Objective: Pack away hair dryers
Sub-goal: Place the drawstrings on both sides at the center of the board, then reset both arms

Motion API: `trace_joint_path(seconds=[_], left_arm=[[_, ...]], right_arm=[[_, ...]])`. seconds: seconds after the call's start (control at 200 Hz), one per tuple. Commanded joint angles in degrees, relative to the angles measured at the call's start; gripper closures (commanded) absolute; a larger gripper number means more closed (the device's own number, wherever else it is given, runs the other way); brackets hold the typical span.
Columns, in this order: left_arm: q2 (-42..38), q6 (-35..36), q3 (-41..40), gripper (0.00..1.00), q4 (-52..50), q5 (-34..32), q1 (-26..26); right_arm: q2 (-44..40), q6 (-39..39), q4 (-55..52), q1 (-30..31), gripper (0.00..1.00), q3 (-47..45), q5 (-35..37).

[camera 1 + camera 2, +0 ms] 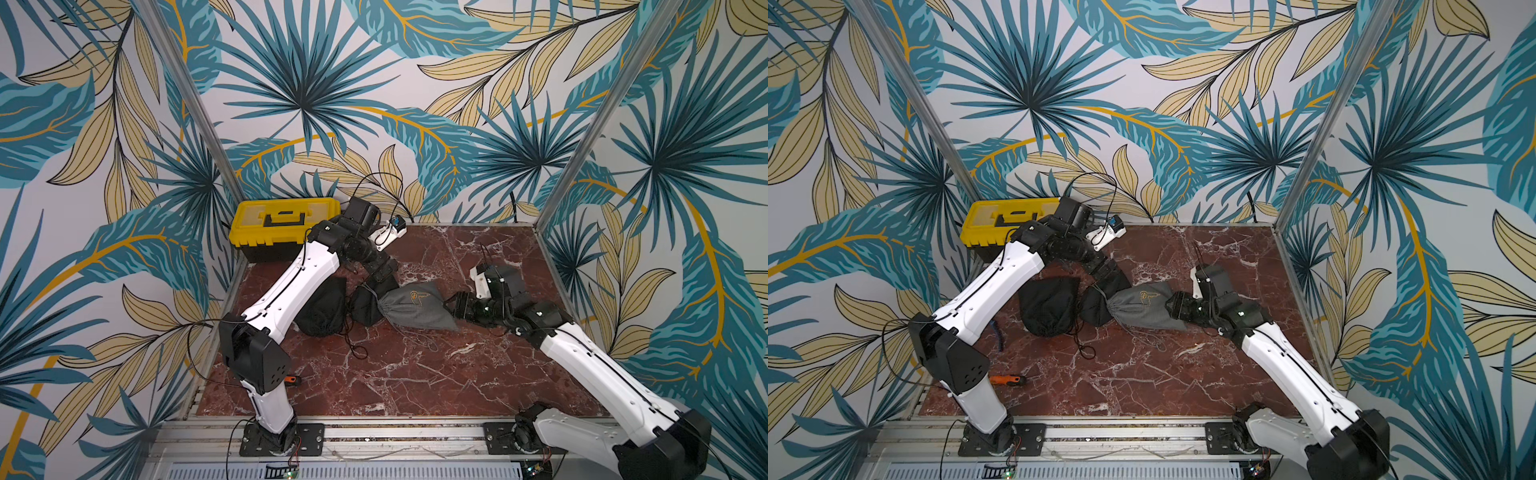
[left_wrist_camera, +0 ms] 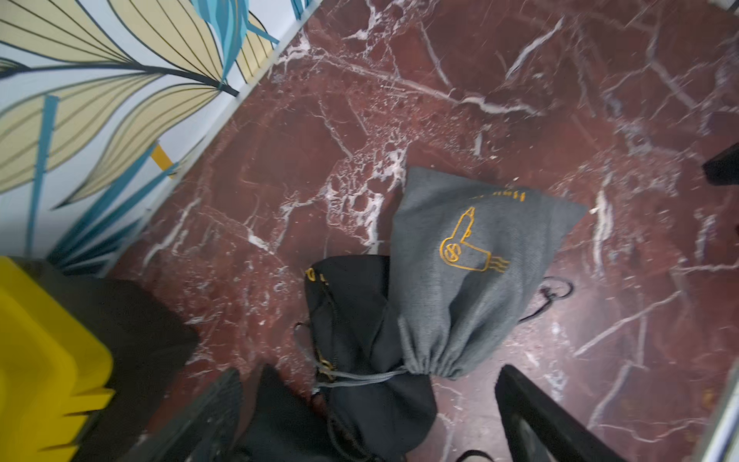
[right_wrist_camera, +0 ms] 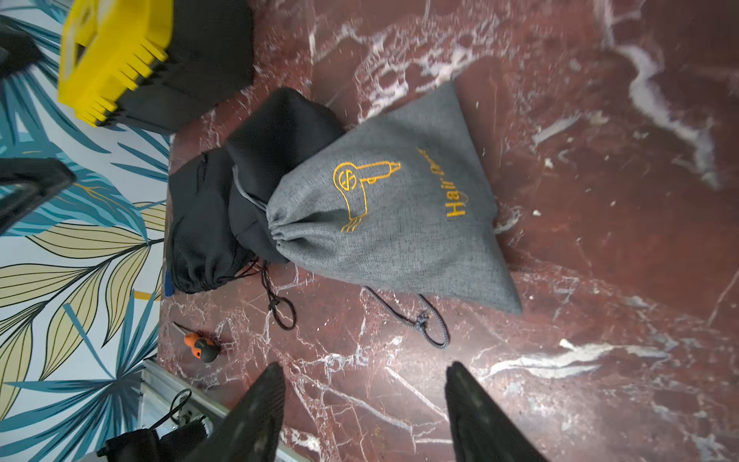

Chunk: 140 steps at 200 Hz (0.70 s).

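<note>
Left gripper (image 2: 368, 378): fingers spread wide. A black pouch (image 2: 352, 320) lies between them in the wrist view, and nothing is clamped.
Right gripper (image 3: 364, 367): fingers apart and empty, near the grey pouch (image 3: 392, 208) without touching it.
Hair dryers: none visible. They are probably inside the three cinched, bulging pouches piled mid-table.
Snag risk: the loose cord loop (image 3: 422, 319) lies near the right fingers. A moving finger could hook it and drag the pouch.
Collision risk: both grippers are close together at the pile.
</note>
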Motion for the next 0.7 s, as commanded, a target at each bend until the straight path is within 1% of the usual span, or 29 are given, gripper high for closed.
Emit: trace_joint_path(seconds=[0.0,0.01,0.02,0.04,0.06,0.165,0.245,0.31,0.34,0.385,0.441,0.491,0.626,0.696], left_arm=[[-3.8,-9.3,-2.1,0.01,0.7,8.8,0.0],[-4.0,-9.8,-2.4,0.0,1.0,8.9,0.0],[-4.2,-10.5,-2.9,0.01,1.6,9.0,0.0],[-5.0,-12.0,-4.1,0.01,2.9,8.8,0.1],[-5.9,-13.3,-5.8,0.01,4.6,8.7,0.3],[-13.2,-19.1,-17.8,0.01,18.7,5.9,2.4],[-19.3,-24.1,-27.8,0.01,30.2,3.9,6.3],[-20.8,-26.1,-31.5,0.01,33.0,2.5,9.9],[-21.5,-26.1,-33.1,0.0,34.0,1.5,11.3],[-23.4,-24.7,-37.2,0.0,37.9,-1.8,12.6],[-25.7,-22.1,-42.5,0.01,43.1,-6.2,13.7],[-27.2,-20.7,-46.3,0.01,45.7,-8.6,14.9],[-32.0,-20.0,-59.2,0.01,56.4,-8.8,19.3],[-34.4,-18.9,-65.8,0.01,62.7,-9.1,20.7]], right_arm=[[-1.7,-2.7,5.5,0.2,0.23,-2.7,5.6],[-1.8,-2.8,5.7,0.2,0.21,-2.9,5.9],[-1.8,-3.0,6.0,0.2,0.16,-3.0,6.2],[-2.1,-3.7,6.8,0.2,0.04,-3.4,7.1],[-2.3,-4.7,8.1,0.2,0.01,-4.1,7.6],[-4.1,-10.0,16.7,0.2,0.01,-9.0,12.1],[-5.6,-15.6,24.2,0.1,0.01,-13.0,15.7],[-6.5,-19.3,28.3,0.1,0.01,-16.1,19.3],[-6.9,-21.1,29.7,0.2,0.0,-17.5,21.0],[-7.4,-23.4,31.5,0.2,0.01,-19.4,23.6],[-8.0,-25.0,33.9,0.1,0.0,-22.1,27.4],[-8.8,-26.0,36.2,0.2,0.0,-24.5,30.7],[-12.6,-29.2,43.1,-0.1,0.0,-32.0,38.2],[-15.3,-29.0,45.4,-0.4,0.0,-34.6,42.9]])
